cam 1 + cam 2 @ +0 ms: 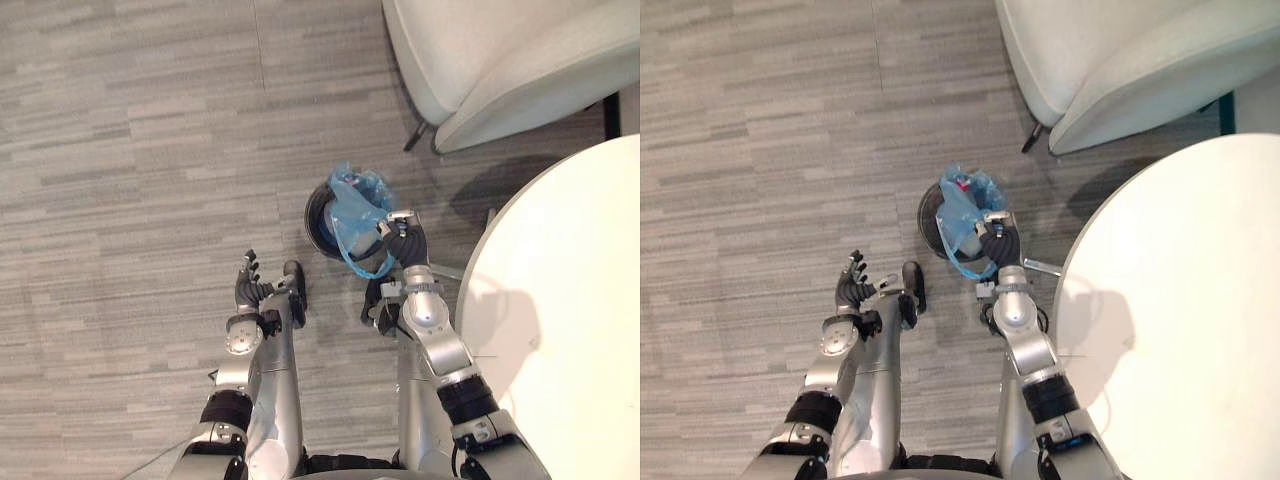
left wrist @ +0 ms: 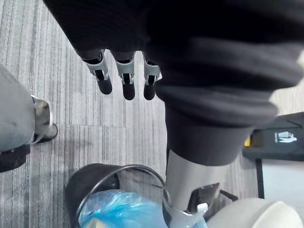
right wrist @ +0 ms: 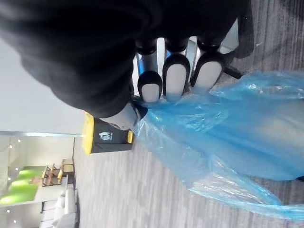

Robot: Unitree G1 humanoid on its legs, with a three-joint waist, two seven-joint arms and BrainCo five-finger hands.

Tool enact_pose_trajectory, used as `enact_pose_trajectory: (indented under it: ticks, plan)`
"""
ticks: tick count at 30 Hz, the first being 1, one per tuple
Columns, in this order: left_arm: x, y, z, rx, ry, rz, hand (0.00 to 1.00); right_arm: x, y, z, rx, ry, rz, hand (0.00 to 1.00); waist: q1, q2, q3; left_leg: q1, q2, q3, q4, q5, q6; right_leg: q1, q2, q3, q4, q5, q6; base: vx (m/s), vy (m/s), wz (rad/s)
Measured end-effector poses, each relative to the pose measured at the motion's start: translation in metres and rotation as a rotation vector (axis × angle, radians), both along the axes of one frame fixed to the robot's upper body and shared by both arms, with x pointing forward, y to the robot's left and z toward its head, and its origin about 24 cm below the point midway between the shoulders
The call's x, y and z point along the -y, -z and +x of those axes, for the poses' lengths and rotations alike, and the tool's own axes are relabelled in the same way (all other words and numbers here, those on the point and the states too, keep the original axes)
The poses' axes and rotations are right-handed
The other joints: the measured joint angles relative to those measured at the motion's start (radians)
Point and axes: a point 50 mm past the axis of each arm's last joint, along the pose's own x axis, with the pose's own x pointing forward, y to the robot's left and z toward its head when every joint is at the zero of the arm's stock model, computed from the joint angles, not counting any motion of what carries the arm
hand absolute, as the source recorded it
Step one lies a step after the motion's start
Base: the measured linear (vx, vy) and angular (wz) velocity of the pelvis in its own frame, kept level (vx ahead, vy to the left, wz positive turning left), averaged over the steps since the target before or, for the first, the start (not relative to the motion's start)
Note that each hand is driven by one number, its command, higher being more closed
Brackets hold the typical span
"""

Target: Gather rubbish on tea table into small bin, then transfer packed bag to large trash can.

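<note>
A small black bin [image 1: 318, 222] stands on the floor between the table and the chair. A blue plastic bag [image 1: 355, 208] with rubbish in it bulges out of the bin's top. My right hand [image 1: 402, 243] is at the bin's near right side, shut on the bag's bunched edge. In the right wrist view its fingers [image 3: 175, 78] curl into the blue bag [image 3: 228, 137]. A loop of the bag hangs below the hand. My left hand [image 1: 260, 295] hovers open over the floor to the left of the bin, holding nothing; its straight fingers [image 2: 128, 80] point past the bin's rim [image 2: 118, 171].
The round white tea table [image 1: 560, 310] fills the right side, close to my right arm. A white armchair [image 1: 500, 60] stands beyond the bin. A large black trash can with a yellow top [image 3: 107, 135] stands farther off. Grey plank floor lies to the left.
</note>
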Motion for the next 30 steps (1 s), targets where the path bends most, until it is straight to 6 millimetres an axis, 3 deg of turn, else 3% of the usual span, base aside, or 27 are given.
enact_pose_trajectory:
  ticks: [6,13,15,21,26,30]
  plan:
    - [0.005,0.029,-0.031,-0.111,0.05,0.012,0.0,-0.003,0.006,-0.021,-0.004,-0.076,0.073,1.0,0.0,-0.044,-0.047,0.202,-0.015,0.024,-0.126,0.006,-0.002,0.201,0.001,-0.008,-0.134,0.017,0.019,0.08,0.028,0.01]
    - [0.008,0.046,-0.054,-0.188,0.135,0.068,0.0,0.001,0.021,-0.034,-0.061,-0.106,0.1,1.0,-0.005,-0.046,-0.155,0.36,-0.061,0.038,-0.311,0.046,-0.011,0.34,-0.005,-0.004,-0.286,0.054,0.03,0.16,0.028,0.03]
    - [0.005,0.049,-0.06,-0.205,0.154,0.102,0.0,0.003,0.024,-0.036,-0.068,-0.124,0.098,1.0,-0.029,-0.046,-0.186,0.417,-0.078,0.039,-0.394,0.083,-0.007,0.391,-0.003,-0.007,-0.361,0.081,0.034,0.17,0.02,0.05]
    - [-0.001,0.037,-0.063,-0.148,0.175,0.117,0.0,0.017,0.03,-0.04,-0.088,-0.137,0.097,1.0,-0.052,-0.042,-0.236,0.569,-0.095,0.06,-0.536,0.117,-0.006,0.54,0.011,0.001,-0.517,0.13,0.046,0.15,0.037,-0.08]
    - [-0.001,0.022,-0.067,-0.07,0.188,0.113,0.0,0.022,0.037,-0.044,-0.118,-0.168,0.104,1.0,-0.053,-0.023,-0.286,0.655,-0.109,0.066,-0.617,0.131,-0.009,0.626,0.016,0.004,-0.603,0.154,0.055,0.08,0.035,-0.04]
    - [-0.001,0.02,-0.077,-0.059,0.199,0.103,0.0,0.024,0.023,-0.046,-0.068,-0.211,0.131,1.0,-0.051,-0.006,-0.316,0.714,-0.119,0.068,-0.667,0.137,-0.002,0.684,0.017,0.005,-0.655,0.168,0.065,0.05,0.028,-0.02]
